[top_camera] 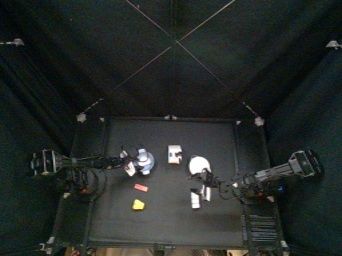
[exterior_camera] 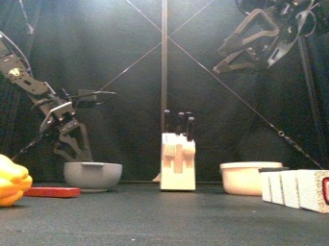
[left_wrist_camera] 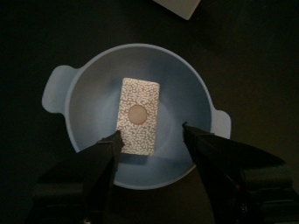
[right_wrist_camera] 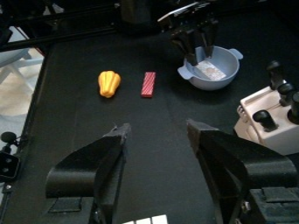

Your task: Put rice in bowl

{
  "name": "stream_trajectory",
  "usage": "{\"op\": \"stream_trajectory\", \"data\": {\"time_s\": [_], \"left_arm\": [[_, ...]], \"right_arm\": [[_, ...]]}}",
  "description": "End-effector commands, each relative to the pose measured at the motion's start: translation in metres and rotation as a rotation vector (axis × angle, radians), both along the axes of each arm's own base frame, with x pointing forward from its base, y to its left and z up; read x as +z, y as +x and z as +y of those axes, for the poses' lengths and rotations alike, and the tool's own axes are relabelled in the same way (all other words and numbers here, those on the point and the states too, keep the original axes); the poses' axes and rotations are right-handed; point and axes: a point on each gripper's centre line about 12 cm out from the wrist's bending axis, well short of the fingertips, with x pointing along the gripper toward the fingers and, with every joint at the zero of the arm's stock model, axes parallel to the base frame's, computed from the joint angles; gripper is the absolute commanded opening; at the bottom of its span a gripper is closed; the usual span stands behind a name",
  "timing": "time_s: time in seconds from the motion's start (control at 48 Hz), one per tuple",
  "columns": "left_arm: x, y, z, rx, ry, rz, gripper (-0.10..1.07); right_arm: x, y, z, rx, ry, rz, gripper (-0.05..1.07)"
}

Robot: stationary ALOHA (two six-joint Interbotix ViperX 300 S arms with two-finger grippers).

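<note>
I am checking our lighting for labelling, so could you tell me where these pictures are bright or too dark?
Left wrist view: the rice lies evenly lit in the bowl, no glare; the left hand is nearly black. Front view: the white dish stands bright, the arms merge into the dark curtains. Top view: only small pale spots on the black table.

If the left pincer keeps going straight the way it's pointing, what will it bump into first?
Most likely the rice. The left pincer hangs open right above the bowl, pointing down into it, and the rice packet lies there between its fingertips. How far above it hangs is hard to tell.
</note>
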Motion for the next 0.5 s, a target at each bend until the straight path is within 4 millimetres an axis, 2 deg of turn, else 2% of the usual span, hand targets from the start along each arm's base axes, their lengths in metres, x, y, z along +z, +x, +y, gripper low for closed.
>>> {"op": "stream_trajectory", "data": {"time_s": [0.0, 0.479], "left_arm": [[0.0091, 0.0066, 0.0024, -0.005, 0.018, -0.033, 0.91], [0.0124, 0.0094, 0.0045, -0.011, 0.031, -0.041, 0.91]], "right_arm": [[0.0071, 0.0011, -0.0007, -0.006, 0.005, -0.021, 0.88], [0.0075, 0.0009, -0.0008, -0.006, 0.005, -0.023, 0.88]]}}
